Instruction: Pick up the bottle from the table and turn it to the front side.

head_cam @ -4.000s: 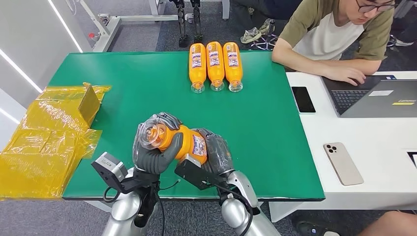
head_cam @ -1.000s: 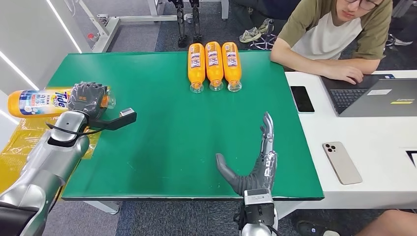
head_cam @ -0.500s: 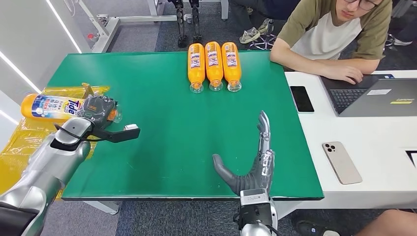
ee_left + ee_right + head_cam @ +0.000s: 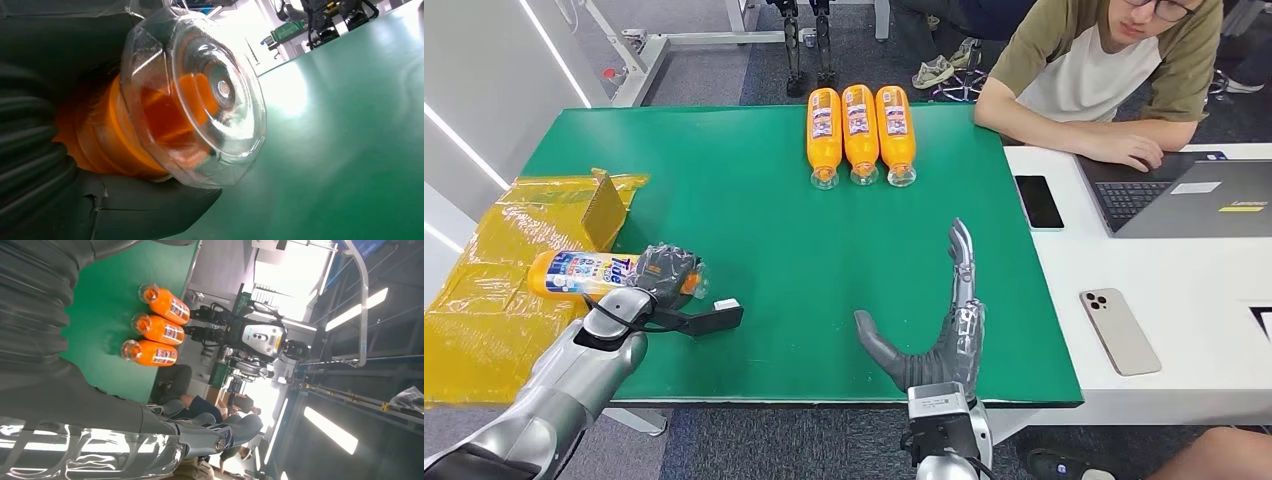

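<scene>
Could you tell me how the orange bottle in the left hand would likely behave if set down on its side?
The orange label-wrapped bottle looks round, so it would probably roll on the smooth green table. It seems full, hence fairly heavy. Its clear plastic cap looks glossy, maybe slippery for the left hand.

Bottle [image 4: 584,274] was glossy orange plastic with a clear faceted cap [image 4: 200,100]; table [image 4: 754,180] matt green; arm [image 4: 574,385] smooth silver metal

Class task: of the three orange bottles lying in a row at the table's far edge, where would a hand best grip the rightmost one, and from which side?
Grip the rightmost bottle around its wide labelled body, coming from above and its free right side; a neighbour lies against its left.
</scene>
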